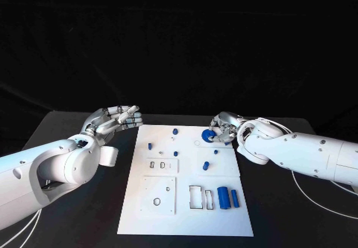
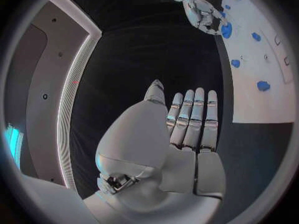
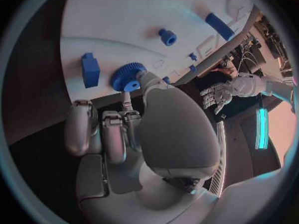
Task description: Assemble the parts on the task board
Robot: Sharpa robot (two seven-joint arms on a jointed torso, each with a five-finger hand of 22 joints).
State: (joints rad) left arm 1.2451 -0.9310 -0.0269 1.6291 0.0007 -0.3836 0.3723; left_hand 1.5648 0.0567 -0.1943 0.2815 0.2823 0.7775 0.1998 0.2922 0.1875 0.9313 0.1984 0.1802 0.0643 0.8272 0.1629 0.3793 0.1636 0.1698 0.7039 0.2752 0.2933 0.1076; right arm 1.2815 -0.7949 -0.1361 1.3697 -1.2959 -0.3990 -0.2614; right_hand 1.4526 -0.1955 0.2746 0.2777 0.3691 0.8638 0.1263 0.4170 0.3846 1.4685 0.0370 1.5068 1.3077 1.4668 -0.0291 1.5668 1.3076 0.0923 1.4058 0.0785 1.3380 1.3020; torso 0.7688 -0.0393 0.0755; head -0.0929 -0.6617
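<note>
The white task board (image 1: 187, 222) lies in the middle of the black table. My right hand (image 1: 226, 129) hovers over the board's far right corner and pinches a blue toothed wheel (image 1: 208, 135) between thumb and finger; the right wrist view shows the wheel (image 3: 127, 77) at the fingertips, just above the board (image 3: 124, 15). My left hand (image 1: 116, 120) is raised beside the board's far left corner, fingers apart and holding nothing; its fingers (image 2: 193, 119) are partly bent. Two blue cylinders (image 1: 228, 198) lie near the board's front right. Several small blue parts (image 1: 176, 153) stand on the far half.
Raised white plates with cut-out slots (image 1: 160, 195) sit on the board's left and front. A white cable (image 1: 317, 202) runs over the table to the right of the board. Bare black table (image 1: 82, 217) flanks the board on both sides.
</note>
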